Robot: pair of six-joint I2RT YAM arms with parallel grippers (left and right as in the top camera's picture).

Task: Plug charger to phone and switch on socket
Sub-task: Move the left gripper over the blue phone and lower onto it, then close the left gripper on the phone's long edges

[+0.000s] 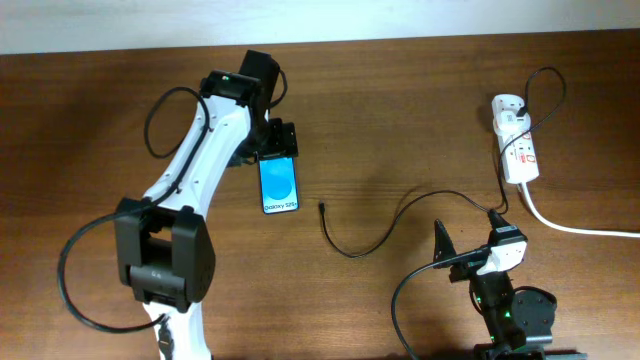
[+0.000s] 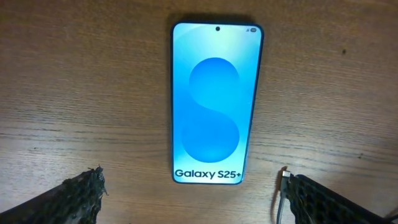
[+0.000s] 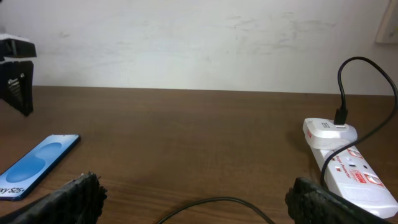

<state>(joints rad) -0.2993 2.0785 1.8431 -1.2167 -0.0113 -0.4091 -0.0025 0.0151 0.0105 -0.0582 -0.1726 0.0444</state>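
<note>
The phone (image 1: 279,185) lies flat on the wooden table with its blue screen up and dark text at its near end. My left gripper (image 1: 278,140) hovers over it, open and empty. In the left wrist view the phone (image 2: 216,102) lies ahead of the spread fingers (image 2: 193,199). The charger cable (image 1: 360,248) curves across the table, and its free plug (image 1: 322,207) lies just right of the phone, apart from it. The socket (image 1: 517,150) lies at the far right. My right gripper (image 1: 468,238) is open and empty above the cable (image 3: 217,202).
A white adapter (image 3: 329,130) sits in the socket's (image 3: 351,177) far end with the black cable looping from it. The thick white cord (image 1: 580,228) runs off the right edge. The phone (image 3: 37,165) shows at the right wrist view's left, with a pale wall behind the table.
</note>
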